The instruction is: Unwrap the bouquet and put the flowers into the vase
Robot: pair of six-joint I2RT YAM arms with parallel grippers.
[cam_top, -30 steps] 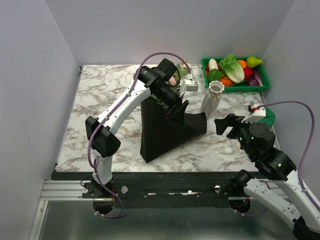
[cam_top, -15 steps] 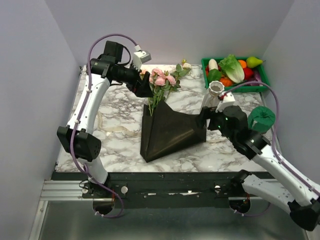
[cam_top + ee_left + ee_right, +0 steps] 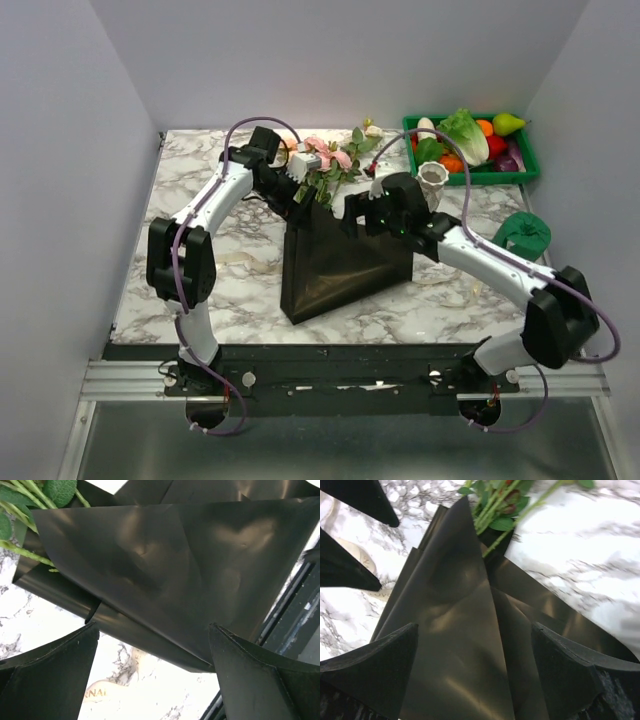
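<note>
The bouquet (image 3: 340, 262) lies at the middle of the desk (image 3: 200, 185); its black wrapper (image 3: 175, 565) fans wide toward 6 o'clock, and the flowers (image 3: 325, 160) spill out of the narrow end toward 12 o'clock. The vase (image 3: 432, 180) stands upright at about 4 o'clock from the blooms, just short of the green crate (image 3: 528, 172).

Your left gripper (image 3: 300, 203) hangs over the wrapper's 11 o'clock corner and your right gripper (image 3: 352, 215) over its 1 o'clock edge; both sets of jaws stand wide apart and hold nothing. A cream ribbon (image 3: 100, 692) lies loose on the desk beside the paper, so the tie looks undone while the sheet remains folded over the stems (image 3: 495, 505).

Expect the paper to be light, glossy and slippery, stiff enough to spring back along its creases; pinch a free edge or corner rather than pressing on the flat face, where the jaws would likely skate. The stems look thin and bendy, the fabric blooms soft and easily crushed; take the bunch where the stems gather just above the wrapper's mouth, below the leaves. The vase neck is narrow and its body slim, so it may tip if the stems catch the rim.
</note>
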